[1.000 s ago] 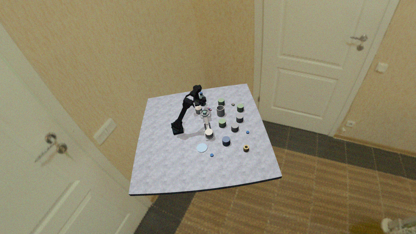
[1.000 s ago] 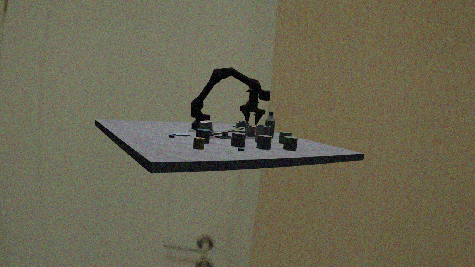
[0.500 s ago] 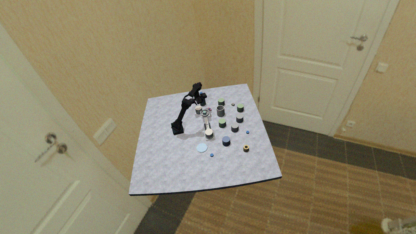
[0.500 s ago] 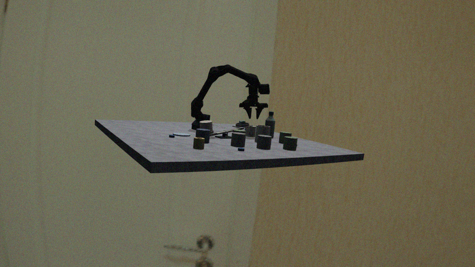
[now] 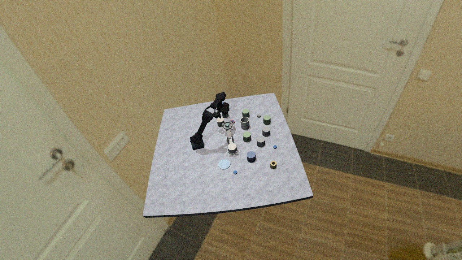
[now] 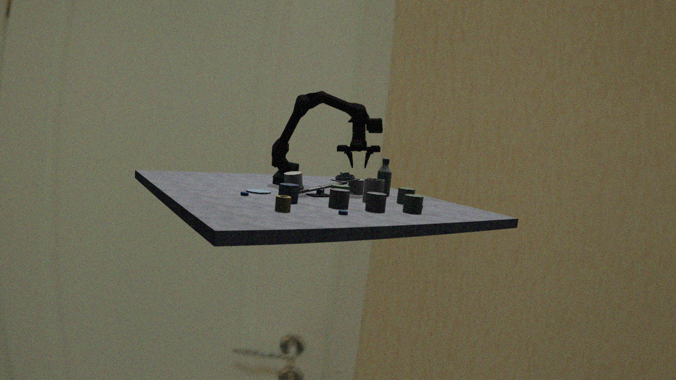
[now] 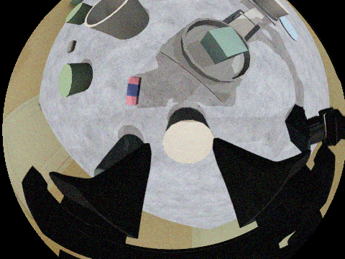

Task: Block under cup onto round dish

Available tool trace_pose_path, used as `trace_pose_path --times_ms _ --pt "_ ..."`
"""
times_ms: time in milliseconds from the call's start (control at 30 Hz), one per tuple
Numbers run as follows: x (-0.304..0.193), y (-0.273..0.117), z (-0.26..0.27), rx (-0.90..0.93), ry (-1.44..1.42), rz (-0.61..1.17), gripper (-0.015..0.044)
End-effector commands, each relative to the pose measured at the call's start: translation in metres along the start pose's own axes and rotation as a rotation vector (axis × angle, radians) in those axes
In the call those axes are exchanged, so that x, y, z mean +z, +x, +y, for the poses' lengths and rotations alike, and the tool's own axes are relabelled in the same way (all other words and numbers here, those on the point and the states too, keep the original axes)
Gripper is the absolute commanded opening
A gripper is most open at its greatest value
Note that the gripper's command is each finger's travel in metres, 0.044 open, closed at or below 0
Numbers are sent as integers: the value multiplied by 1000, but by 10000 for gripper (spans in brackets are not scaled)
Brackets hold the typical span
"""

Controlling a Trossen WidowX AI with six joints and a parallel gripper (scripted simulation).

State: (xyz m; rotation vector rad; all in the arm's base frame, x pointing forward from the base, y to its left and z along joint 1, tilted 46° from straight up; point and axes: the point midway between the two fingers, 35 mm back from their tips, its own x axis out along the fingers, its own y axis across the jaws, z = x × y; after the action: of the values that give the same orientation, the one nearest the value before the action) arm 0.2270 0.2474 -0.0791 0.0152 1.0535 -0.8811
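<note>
My gripper is open and empty, above the lifted cup. That cup, dark with a cream top, stands upright on the table beside the balance's raised end. The teal block lies uncovered inside the ring on the raised pan of the balance. The other cup stands on the balance's low end. The pale blue round dish lies beyond that low end and bears nothing.
A dark bottle stands near the lifted cup. A pink and blue block and a tall grey open container are beside the raised pan. Several green, grey and blue cylinders stand farther right in the top view.
</note>
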Motion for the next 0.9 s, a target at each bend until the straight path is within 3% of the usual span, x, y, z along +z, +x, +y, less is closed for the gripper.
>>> trace_pose_path --times_ms 0,867 --pt "9 -3 -2 -3 -145 -6 260" --pt "48 -11 -19 -51 -1043 9 260"
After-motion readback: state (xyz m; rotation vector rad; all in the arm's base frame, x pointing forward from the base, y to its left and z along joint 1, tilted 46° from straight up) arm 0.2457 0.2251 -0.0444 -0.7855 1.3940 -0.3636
